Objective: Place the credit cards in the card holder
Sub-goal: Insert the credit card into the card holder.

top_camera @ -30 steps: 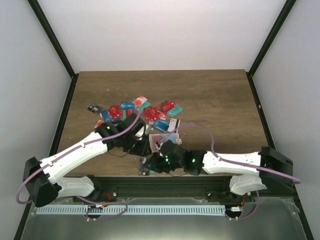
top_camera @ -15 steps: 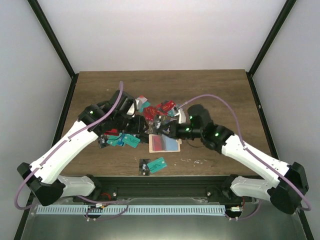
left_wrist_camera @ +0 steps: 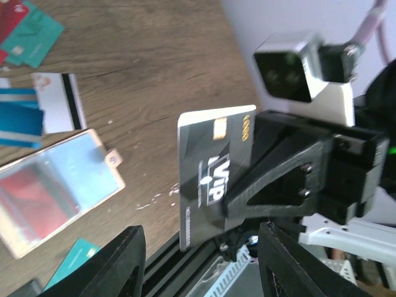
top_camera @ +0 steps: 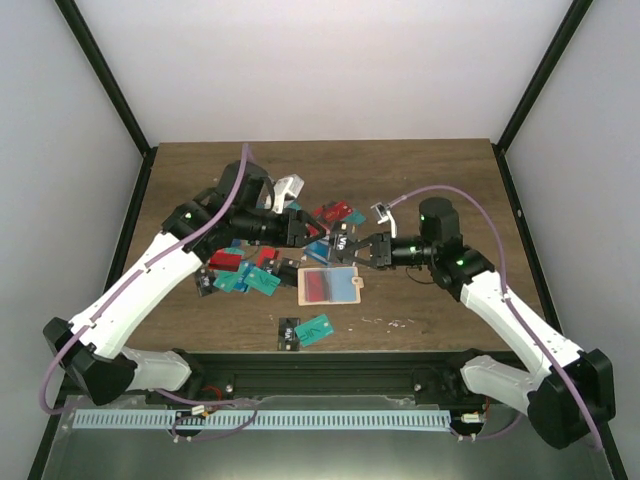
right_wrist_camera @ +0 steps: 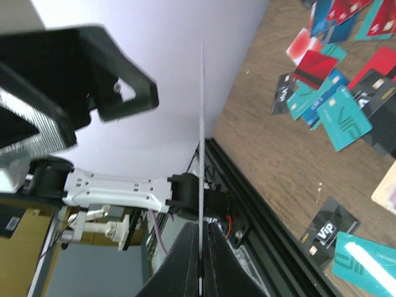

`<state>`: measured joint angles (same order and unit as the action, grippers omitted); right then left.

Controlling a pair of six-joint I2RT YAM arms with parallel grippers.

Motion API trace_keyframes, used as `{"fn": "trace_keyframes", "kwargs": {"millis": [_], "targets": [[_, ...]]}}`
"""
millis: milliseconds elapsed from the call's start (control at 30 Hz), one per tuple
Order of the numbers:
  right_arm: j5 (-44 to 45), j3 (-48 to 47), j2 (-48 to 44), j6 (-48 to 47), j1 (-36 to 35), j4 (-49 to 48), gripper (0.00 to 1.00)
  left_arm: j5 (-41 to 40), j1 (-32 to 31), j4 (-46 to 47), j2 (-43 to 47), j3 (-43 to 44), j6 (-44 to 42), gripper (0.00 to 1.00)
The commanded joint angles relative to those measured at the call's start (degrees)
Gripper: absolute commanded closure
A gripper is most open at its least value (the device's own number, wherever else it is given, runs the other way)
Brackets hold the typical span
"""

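The left jaws had just spread clear of the black card (left_wrist_camera: 213, 173), leaving it pinched in the right jaws above the counter (top_camera: 440, 180), with the card holder (top_camera: 330, 285) open at six o'clock.

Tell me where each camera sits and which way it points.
Top external: above and behind the bases, looking down at the brown wooden table; left arm, right arm show.
Left wrist: faces the right pincer clamping a black plastic VIP card; own fingers at bottom.
Right wrist: looks along that card's edge toward the left arm; own pincer holds it.
Shared: both wrist views show that card.
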<state>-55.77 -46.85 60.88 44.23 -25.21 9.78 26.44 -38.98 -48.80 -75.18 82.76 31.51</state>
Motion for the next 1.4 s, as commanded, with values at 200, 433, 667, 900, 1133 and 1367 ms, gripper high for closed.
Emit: {"fn": "trace_keyframes", "kwargs": {"millis": [200, 433, 667, 900, 1133, 1367], "targets": [[-12.5, 3.2, -1.7, 4.0, 1.0, -13.5, 0.99, 15.5, 2.3, 16.8, -2.9, -5.2, 2.1, 0.5], [-12.8, 2.8, -0.2, 5.4, 1.0, -17.1, 0.99, 15.9, 2.6, 18.9, -2.6, -8.0, 2.7, 0.56], [-12.9, 3.1, 0.8, 7.6, 1.0, -21.4, 0.99, 18.9, 2.9, 25.8, 0.2, -12.5, 6.3, 0.67], [-12.7, 3.5, 1.9, 10.7, 1.1, -27.3, 0.99, 20.3, 3.8, 31.1, 2.7, -15.8, 10.1, 0.77], [-13.2, 4.1, 3.7, 13.6, 1.1, -32.3, 0.99, 21.5, 4.1, 33.8, 3.5, -17.6, 11.7, 0.91], [-11.6, 3.4, 5.1, 12.4, 1.1, -28.7, 0.86, 20.3, 4.2, 32.8, 4.2, -17.4, 11.2, 0.96]]}}
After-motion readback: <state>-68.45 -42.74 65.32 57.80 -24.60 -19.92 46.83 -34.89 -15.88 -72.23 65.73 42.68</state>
